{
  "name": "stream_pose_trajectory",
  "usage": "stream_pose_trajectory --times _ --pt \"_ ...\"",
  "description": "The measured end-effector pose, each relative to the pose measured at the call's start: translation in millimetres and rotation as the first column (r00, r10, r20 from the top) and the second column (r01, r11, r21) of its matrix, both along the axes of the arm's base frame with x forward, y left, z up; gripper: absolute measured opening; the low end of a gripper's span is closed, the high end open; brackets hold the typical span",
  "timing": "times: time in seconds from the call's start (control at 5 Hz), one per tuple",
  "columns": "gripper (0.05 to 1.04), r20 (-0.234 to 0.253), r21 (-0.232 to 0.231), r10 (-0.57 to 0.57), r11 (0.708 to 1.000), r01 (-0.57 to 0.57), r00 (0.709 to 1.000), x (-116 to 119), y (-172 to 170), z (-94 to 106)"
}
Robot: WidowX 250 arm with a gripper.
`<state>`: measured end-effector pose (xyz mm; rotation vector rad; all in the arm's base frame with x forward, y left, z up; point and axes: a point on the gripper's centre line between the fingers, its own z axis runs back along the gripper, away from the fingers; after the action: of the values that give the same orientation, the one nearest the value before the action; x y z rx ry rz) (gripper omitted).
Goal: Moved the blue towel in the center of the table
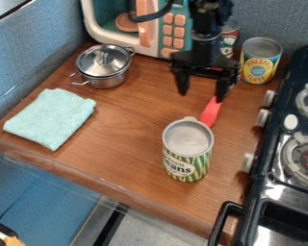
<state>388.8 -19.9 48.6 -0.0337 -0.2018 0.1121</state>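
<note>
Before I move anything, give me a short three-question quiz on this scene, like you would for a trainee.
1. Multiple choice: as the camera sees it, where on the wooden table is the blue towel?
A) center
B) left side
C) right side
2. True or false: a lid sits on the metal pot.
3. Fill in "apart" or "together": the fingers of the pincer stand ____.

Key: 1. B; 2. true; 3. apart
</note>
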Motion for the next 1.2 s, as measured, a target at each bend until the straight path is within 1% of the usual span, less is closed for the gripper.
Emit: stream_pose_trajectory --times 0.2,0.4,0.6,0.8,1.0,1.2 --pt "1.0 0.052 0.011 0.024 1.0 -0.024 0.998 -21.3 30.7 29.6" --pt "1.0 0.057 0.014 -0.013 1.0 0.012 0.998 -44.9 71.1 35.3" --pt "1.0 0.05 0.017 0.005 1.0 -0.006 0.999 -62.0 119.6 28.3" --pt "1.0 0.029 0.027 -0.006 1.0 0.005 1.0 -78.6 156.2 11.6" --pt "1.0 -0.06 0.061 -0.035 0.997 0.038 0.998 -86.1 170.3 -12.2" --pt "1.0 -0.108 0.112 -0.077 0.99 0.089 0.991 -87.3 177.0 -30.3"
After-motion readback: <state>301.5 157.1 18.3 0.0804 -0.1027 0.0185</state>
